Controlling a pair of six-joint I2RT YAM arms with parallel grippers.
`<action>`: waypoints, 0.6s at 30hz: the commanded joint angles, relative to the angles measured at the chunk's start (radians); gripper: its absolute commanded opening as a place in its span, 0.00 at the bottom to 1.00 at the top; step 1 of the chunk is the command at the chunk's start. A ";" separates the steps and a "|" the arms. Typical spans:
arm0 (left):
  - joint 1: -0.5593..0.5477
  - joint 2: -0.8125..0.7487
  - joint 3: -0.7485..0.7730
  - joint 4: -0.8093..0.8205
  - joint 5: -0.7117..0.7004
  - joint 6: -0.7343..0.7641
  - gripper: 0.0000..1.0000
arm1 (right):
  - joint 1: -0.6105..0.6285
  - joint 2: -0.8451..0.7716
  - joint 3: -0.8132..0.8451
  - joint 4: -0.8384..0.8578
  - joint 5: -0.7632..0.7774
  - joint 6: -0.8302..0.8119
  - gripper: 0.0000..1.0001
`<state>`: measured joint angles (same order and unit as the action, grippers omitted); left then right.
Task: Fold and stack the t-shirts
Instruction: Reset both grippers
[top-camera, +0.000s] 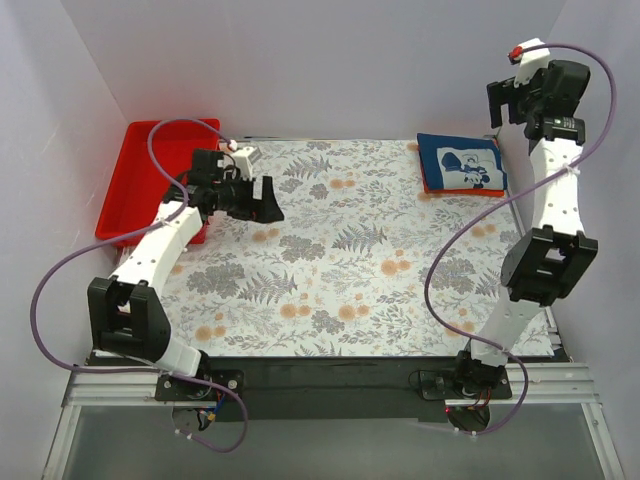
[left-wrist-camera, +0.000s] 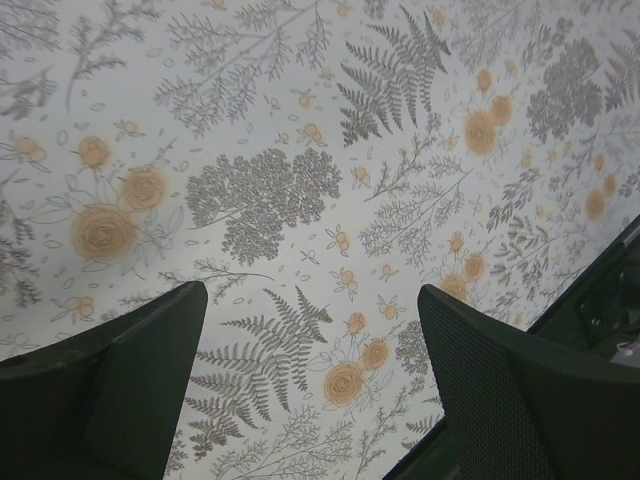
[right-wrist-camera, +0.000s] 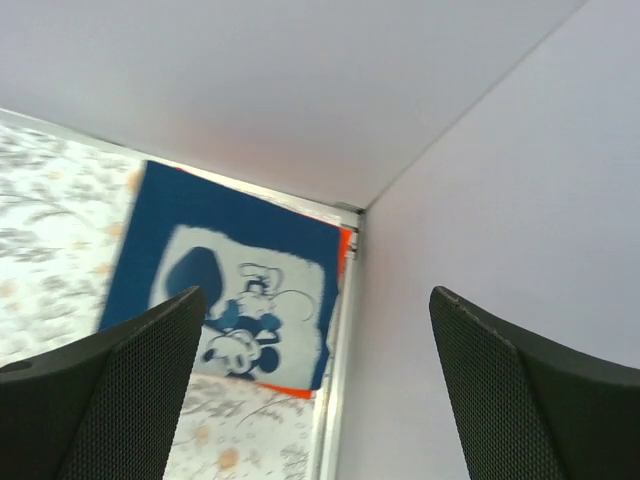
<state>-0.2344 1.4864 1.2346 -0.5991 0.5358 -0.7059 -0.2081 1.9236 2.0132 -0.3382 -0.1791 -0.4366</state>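
likely done: navy blue cartoon-print cloth shirt (top-camera: 462, 165) tops orange-red shirt (right-wrist-camera: 345, 245); left hand (left-wrist-camera: 310, 400), right hand (right-wrist-camera: 315, 400) both apart; a bump could skew them.

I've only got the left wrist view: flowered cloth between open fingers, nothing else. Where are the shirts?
Observer: In the far right corner of the table. The navy shirt lies folded on top of the orange shirt.
Operator: Is the right gripper holding either one?
Observer: No. The right gripper is open and up in the air above the stack, touching neither.
Operator: Anything close to my arm?
Observer: A red tray sits at the far left edge, to the left of the left gripper.
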 joint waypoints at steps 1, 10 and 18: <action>0.078 0.018 0.106 -0.120 0.082 -0.010 0.86 | 0.016 -0.095 -0.022 -0.200 -0.143 0.045 0.98; 0.158 -0.040 0.013 -0.130 0.035 0.011 0.86 | 0.035 -0.402 -0.565 -0.320 -0.398 0.098 0.98; 0.158 -0.135 -0.194 -0.085 -0.125 0.081 0.86 | 0.134 -0.693 -1.049 -0.187 -0.330 0.075 0.98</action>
<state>-0.0757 1.4166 1.0798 -0.6865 0.4976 -0.6792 -0.1230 1.3430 1.0458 -0.6029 -0.5270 -0.3508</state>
